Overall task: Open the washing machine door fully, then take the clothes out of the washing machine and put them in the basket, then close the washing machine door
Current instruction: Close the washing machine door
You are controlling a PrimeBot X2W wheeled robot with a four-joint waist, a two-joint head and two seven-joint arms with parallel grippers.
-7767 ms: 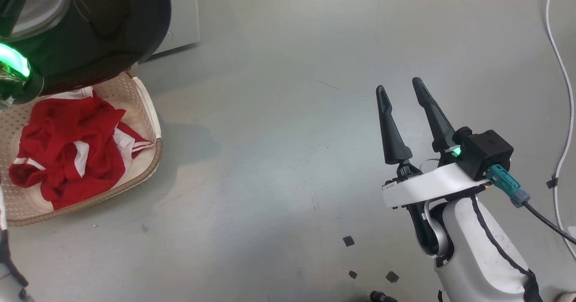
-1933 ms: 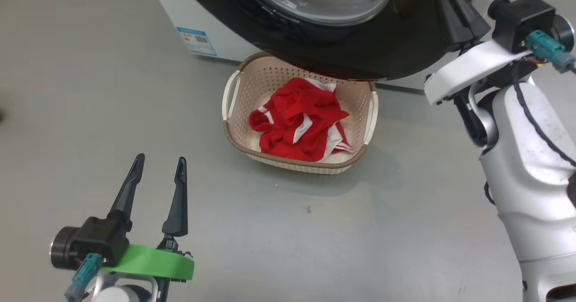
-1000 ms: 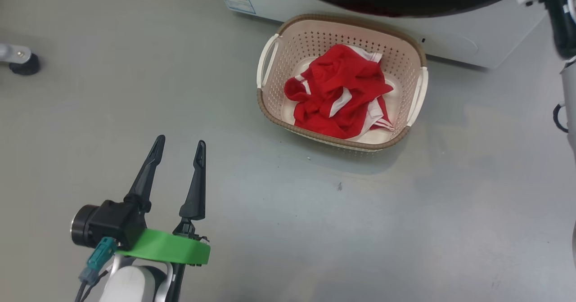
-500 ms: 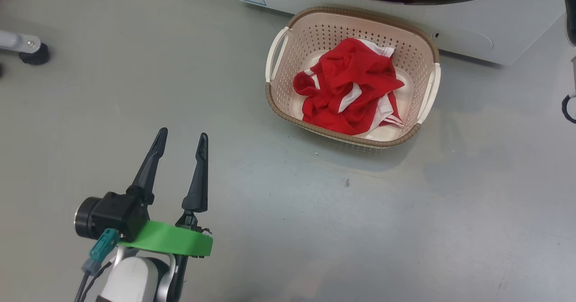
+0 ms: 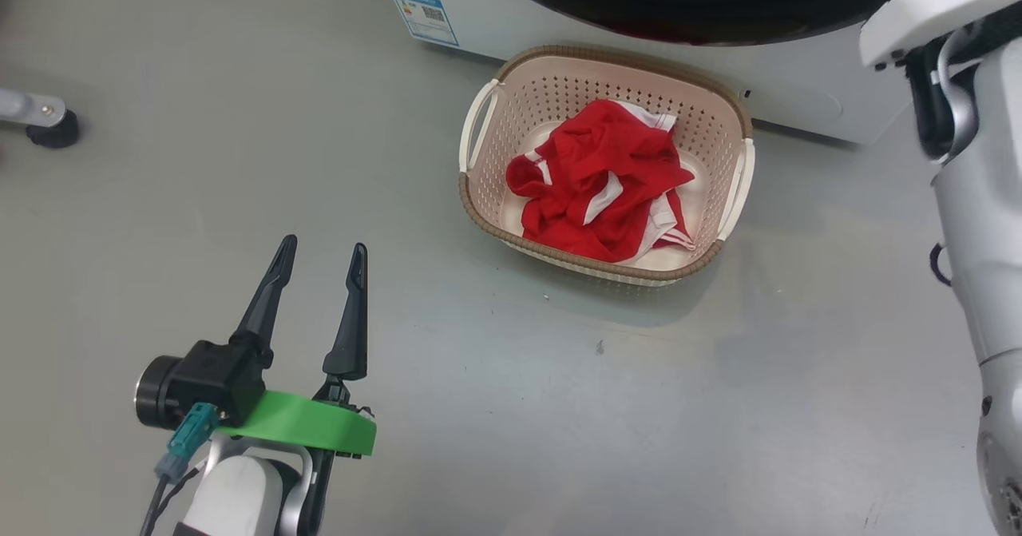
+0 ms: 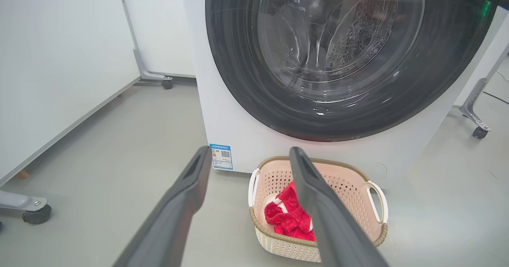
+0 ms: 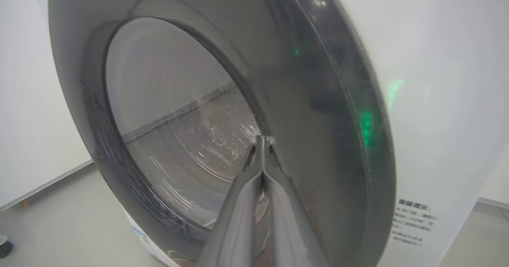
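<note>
Left gripper [image 5: 323, 244]: fingers spread wide with nothing between them. It hangs over the floor [image 5: 559, 424] at 7 o'clock in the head view, tips aimed towards 12.
Right gripper [image 7: 262, 139]: fingers pressed together tip to tip, holding nothing. In its wrist view the tips sit where the glass [image 7: 179, 119] meets the door's black rim. I cannot tell whether they touch the door.
Right arm [image 5: 974, 200]: pale forearm at 3 o'clock in the head view, rising towards 12 o'clock beside the washer.
Door [image 6: 238, 80]: lies flat against the washer front in the left wrist view, at 12 o'clock from the left gripper. Drum holes show through its glass. Whether it is latched I cannot tell.
Washer [image 5: 798, 97]: white, at 12 to 1 o'clock in the head view, just behind the basket.
Basket [image 5: 479, 208]: upright on the floor at 1 o'clock from the left gripper and well apart from it, just in front of the washer's foot.
Clothes [image 5: 599, 176]: red with white stripes, bunched in the middle of the basket, all inside its rim.
Sticker [image 5: 423, 15]: blue, low on the washer front, at 10 o'clock from the basket.
Caster [image 5: 52, 125]: dark wheel on the floor at 10 o'clock in the head view.
</note>
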